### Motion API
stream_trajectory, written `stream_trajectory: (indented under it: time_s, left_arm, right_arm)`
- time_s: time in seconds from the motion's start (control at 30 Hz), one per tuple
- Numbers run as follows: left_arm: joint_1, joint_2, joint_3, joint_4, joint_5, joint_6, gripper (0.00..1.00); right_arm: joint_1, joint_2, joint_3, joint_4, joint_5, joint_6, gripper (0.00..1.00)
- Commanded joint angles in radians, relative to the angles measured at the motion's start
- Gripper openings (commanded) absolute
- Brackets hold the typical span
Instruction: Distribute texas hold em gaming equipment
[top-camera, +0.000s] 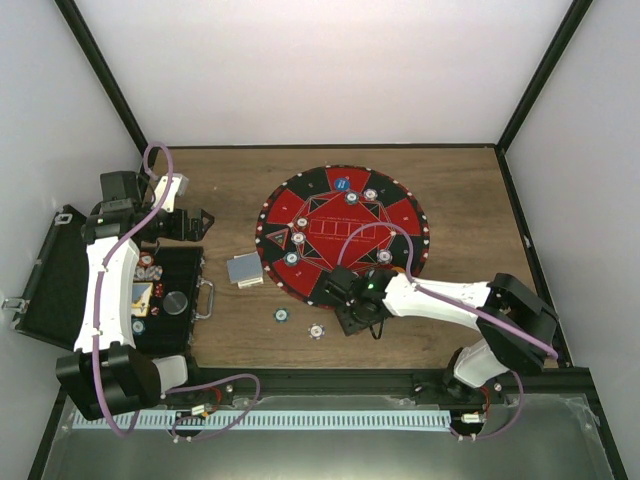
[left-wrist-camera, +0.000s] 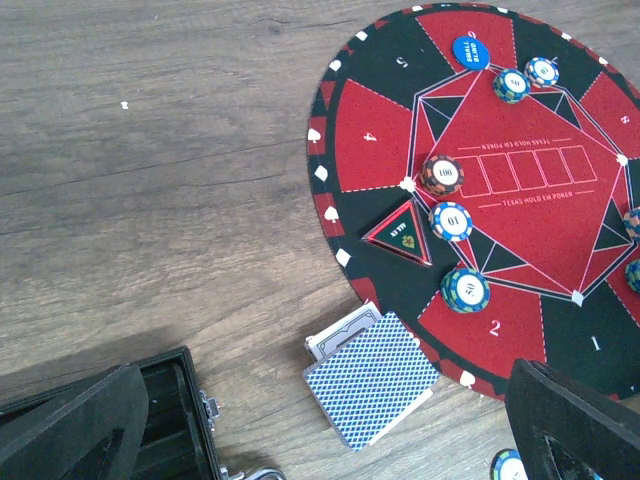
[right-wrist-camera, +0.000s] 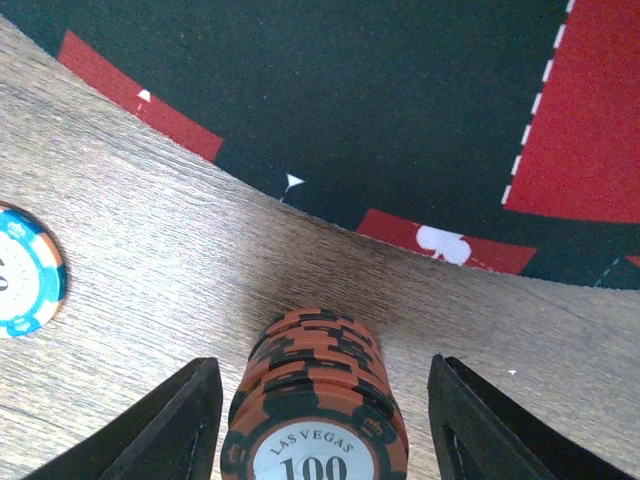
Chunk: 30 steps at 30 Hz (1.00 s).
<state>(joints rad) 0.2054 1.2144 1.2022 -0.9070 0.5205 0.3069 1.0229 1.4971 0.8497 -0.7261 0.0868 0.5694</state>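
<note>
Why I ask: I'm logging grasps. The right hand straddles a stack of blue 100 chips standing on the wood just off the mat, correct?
Not quite: the chip stack that the right hand straddles is orange and black, not blue, as the right wrist view shows. It does stand on the wood just off the mat.

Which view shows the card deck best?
Left wrist: the card deck is near, whole, its blue patterned back clear. Top external shows a small grey block; right wrist shows none of it.
</note>
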Motion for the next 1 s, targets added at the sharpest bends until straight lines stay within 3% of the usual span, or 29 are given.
stream_trajectory:
  time_s: [0.0,0.7,0.97]
  left_arm:
    - [0.006,-0.01,0.017,0.0,0.006,-0.005,1.0]
    - [0.007,-0.006,0.006,0.008,0.004,-0.002,1.0]
    - [0.005,-0.006,0.009,0.007,0.005,0.0,1.0]
  right_arm:
    - [0.008,0.008,-0.007,0.011,0.014,0.006,0.57]
    - [0.008,0.003,0.001,0.0,0.016,0.006,0.33]
    - [0.008,-0.027,0.06,-0.058,0.033,-0.004,0.32]
